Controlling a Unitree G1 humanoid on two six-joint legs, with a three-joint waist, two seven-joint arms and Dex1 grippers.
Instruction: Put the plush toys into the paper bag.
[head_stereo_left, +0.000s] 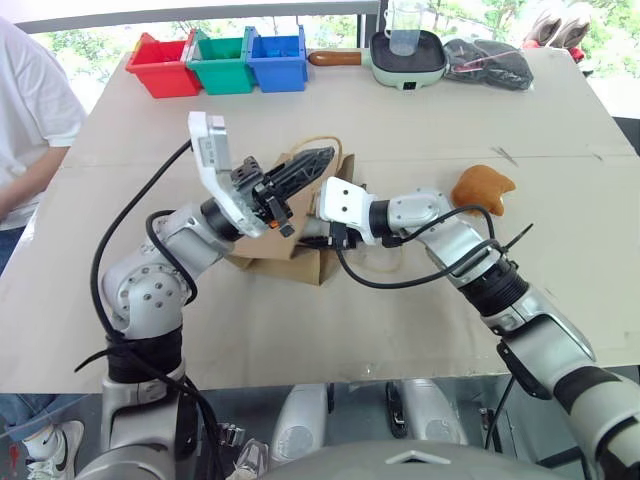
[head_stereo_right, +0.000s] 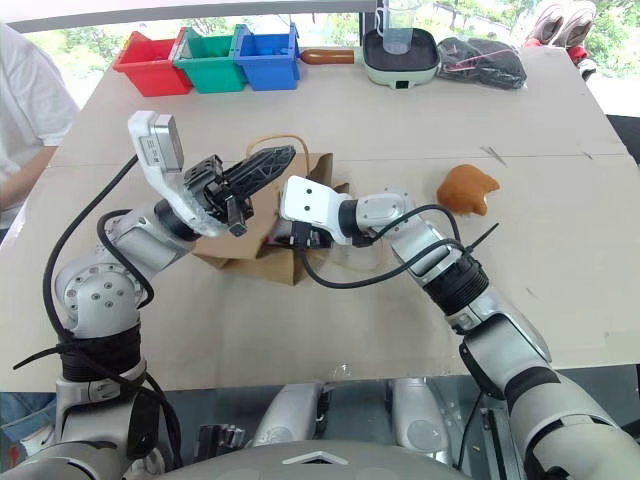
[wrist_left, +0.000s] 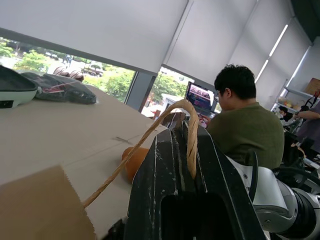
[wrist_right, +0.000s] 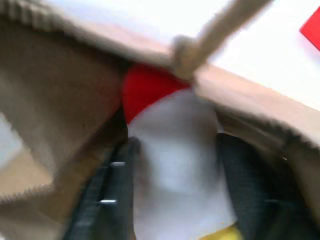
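The left claw (head_stereo_left: 305, 165), mid-frame, pinches the brown kraft paper bag's (head_stereo_left: 300, 262) tan cord handle (wrist_left: 192, 131); the right claw (wrist_right: 172, 187) straddles the white red-nosed plush rocket (wrist_right: 175, 165) at the bag's mouth, grip unclear.

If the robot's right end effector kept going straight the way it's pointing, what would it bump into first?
Probably the inside of the paper bag. The right end effector points into the bag's open mouth, with the white rocket toy between its fingers, red nose leading. The toy would likely touch the bag's paper first, though depth is unclear.
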